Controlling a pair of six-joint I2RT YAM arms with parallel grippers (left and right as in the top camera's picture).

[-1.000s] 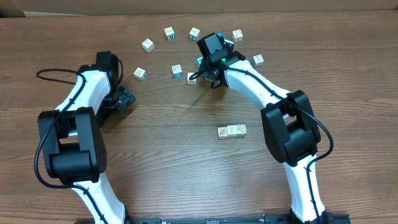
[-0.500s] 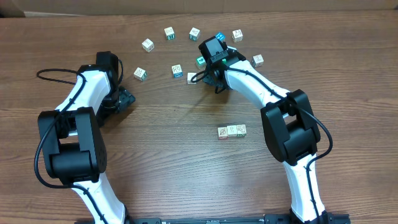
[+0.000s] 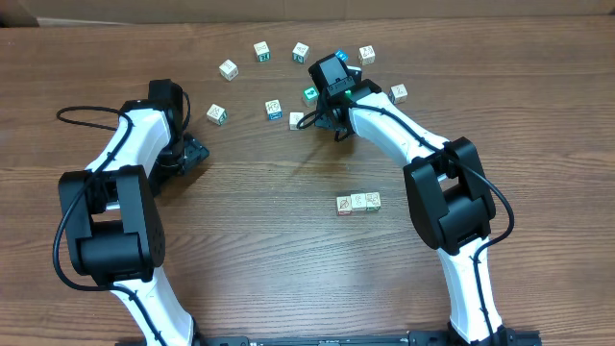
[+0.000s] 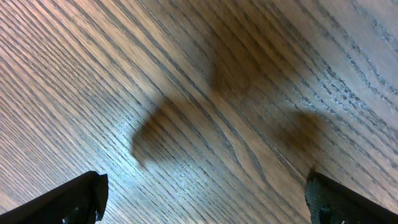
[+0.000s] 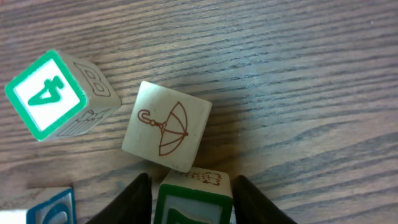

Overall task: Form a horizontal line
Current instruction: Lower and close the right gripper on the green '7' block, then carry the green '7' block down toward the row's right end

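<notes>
The horizontal line (image 3: 358, 202) is a short row of three touching cubes at centre right of the table. My right gripper (image 3: 310, 100) is far behind it among loose cubes. In the right wrist view the right gripper (image 5: 191, 182) is closing on a green-framed cube (image 5: 194, 200), a black finger at each side. That green cube (image 3: 309, 94) touches the corner of an umbrella cube (image 5: 166, 126). My left gripper (image 3: 192, 154) rests at the left. In its wrist view the left gripper (image 4: 208, 199) is open over bare wood.
A green "4" cube (image 5: 53, 93) and a blue-edged cube (image 5: 46, 205) lie left of the one between my right fingers. Several loose cubes (image 3: 261, 50) are scattered along the back, with others at the left (image 3: 216, 114) and right (image 3: 398, 92). A cardboard edge runs along the far side.
My right gripper's fingers have drawn in around the green-framed cube and the wrist has shifted slightly right. The left arm and the row have not moved.
</notes>
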